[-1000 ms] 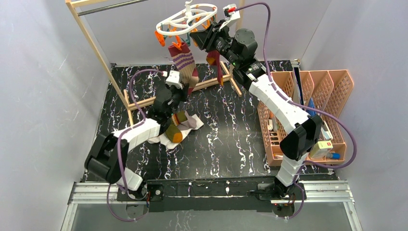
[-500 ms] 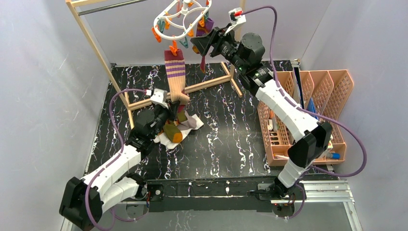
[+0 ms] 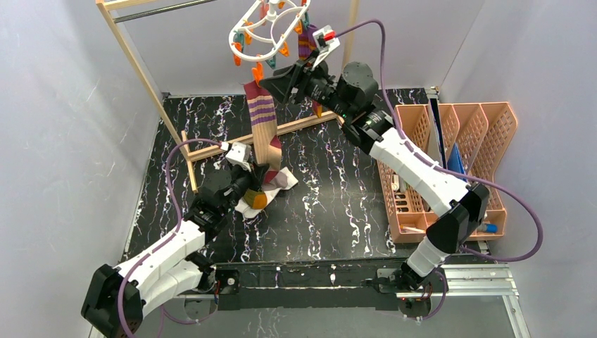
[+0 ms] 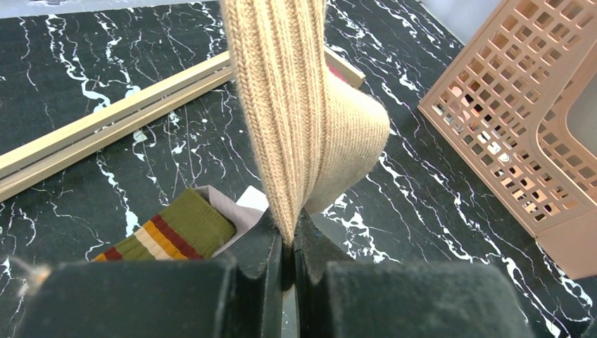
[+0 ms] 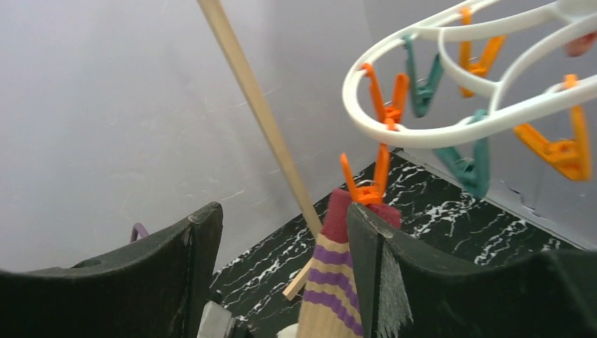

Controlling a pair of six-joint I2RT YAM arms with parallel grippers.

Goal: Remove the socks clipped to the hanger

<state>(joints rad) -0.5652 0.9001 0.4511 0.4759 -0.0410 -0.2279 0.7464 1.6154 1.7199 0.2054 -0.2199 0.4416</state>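
Stretched low, left gripper (image 4: 288, 232) clenched on sock (image 4: 281, 105) (tan end). Raised near hanger (image 5: 422, 134), right gripper (image 5: 281, 225) released. Stored in basket (image 3: 493, 113): small items (image 3: 475, 215).

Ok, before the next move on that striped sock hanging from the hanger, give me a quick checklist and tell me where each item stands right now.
1. Grip: the left gripper is shut on the lower end of the striped sock: ok.
2. Tension: the sock runs straight up to its orange peg: ok.
3. Cuff out of the peg: not ok, the peg bites the maroon cuff.
4. The right gripper is open: ok.
5. Right gripper lined up on the peg: cannot tell; the peg shows just above one finger, but how far ahead it hangs is unclear.
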